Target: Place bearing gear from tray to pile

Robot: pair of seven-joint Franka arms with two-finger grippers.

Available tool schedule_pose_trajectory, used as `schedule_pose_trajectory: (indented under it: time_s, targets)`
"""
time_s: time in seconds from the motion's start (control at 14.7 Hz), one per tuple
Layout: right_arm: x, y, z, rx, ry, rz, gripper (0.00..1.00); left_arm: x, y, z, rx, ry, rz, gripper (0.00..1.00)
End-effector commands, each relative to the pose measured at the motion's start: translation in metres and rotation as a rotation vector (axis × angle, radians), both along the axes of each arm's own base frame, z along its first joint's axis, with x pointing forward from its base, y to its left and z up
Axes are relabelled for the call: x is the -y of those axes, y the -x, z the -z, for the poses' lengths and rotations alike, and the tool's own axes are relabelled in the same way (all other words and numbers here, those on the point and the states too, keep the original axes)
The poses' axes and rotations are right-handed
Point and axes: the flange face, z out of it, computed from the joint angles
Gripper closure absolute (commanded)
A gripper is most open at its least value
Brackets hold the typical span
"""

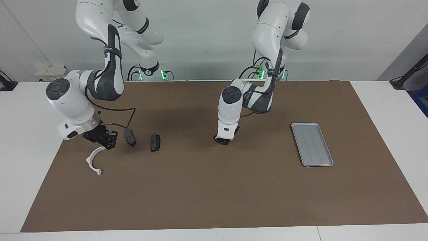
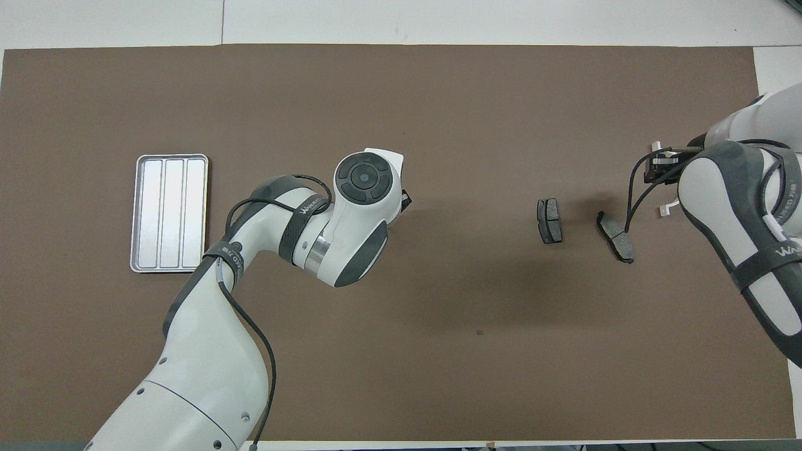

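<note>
Showing grooves: tray (image 1: pixel 312 144) | left hand (image 1: pixel 222 141) over mat (image 1: pixel 200 187), right hand (image 1: pixel 108 145) at bracket (image 1: pixel 91 161) | grips: cannot tell

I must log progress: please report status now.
Left tool low, between tray and pile. Right tool by the pile's white arc bracket. No gear visible on tray. Nothing in the way.
</note>
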Motion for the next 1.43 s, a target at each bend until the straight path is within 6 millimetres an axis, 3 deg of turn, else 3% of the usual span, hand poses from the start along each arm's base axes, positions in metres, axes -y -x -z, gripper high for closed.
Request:
schedule_pose_trajectory:
  time_s: [0.0,0.2,0.41,0.81,1.09,1.22,1.29,1.36]
  targets:
    - [0.000,0.000,0.021,0.012,0.009,-0.026,1.00,0.000,0.003,-0.001,0.016,-0.020,-0.003,0.00]
    - [-0.006,-0.003,0.034,0.004,0.007,-0.030,1.00,-0.011,-0.004,-0.014,0.015,-0.062,0.006,0.00]
    - [-0.010,-0.006,0.047,0.007,0.009,-0.034,1.00,-0.046,-0.026,-0.047,0.046,-0.061,-0.049,0.00]
    - [-0.011,-0.011,0.072,0.030,0.017,-0.055,1.00,-0.149,-0.060,-0.128,0.073,-0.044,-0.084,0.00]
    - [-0.007,-0.012,0.079,0.037,0.019,-0.055,1.00,-0.197,-0.061,-0.154,0.033,-0.059,-0.009,0.00]
    - [-0.007,-0.012,0.079,0.037,0.019,-0.061,1.00,-0.232,-0.062,-0.171,0.015,-0.062,0.029,0.00]
    - [-0.007,-0.012,0.079,0.037,0.019,-0.061,0.77,-0.249,-0.062,-0.178,0.009,-0.060,0.035,0.00]
    - [-0.007,-0.012,0.079,0.037,0.019,-0.061,0.70,-0.256,-0.060,-0.184,0.003,-0.060,0.042,0.00]
